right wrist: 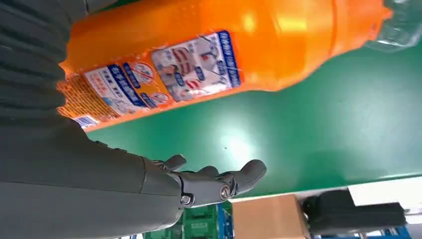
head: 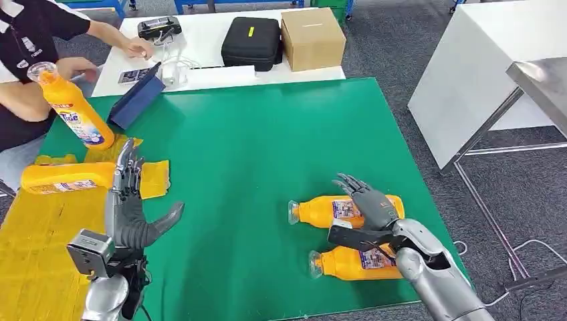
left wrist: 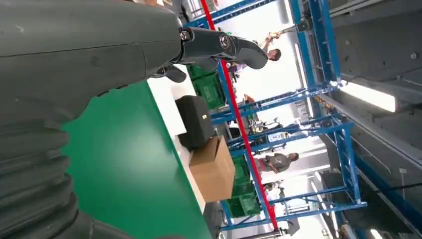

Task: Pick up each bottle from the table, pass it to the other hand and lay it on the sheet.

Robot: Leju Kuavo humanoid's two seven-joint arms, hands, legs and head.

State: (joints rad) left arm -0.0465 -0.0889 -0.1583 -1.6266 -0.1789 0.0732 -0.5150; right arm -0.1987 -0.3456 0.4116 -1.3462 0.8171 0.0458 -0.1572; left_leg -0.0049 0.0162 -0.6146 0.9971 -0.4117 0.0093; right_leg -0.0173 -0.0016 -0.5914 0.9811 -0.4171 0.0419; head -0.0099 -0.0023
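We found the right robot hand (head: 369,204) spread and empty over the far bottle (head: 319,210), which lay on the green table (head: 267,147) just beyond the near bottle (head: 348,264). Closing off-centre could have rolled it into that neighbour. The left robot hand (head: 130,207), fingers apart and holding nothing, waited beside the yellow sheet (head: 33,247), perhaps too far for a clean handover.

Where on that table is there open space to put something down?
The green table is bare across its middle, between the left hand and the two lying bottles by the right hand. The yellow sheet is crowded at its far end, freer nearer the robot.
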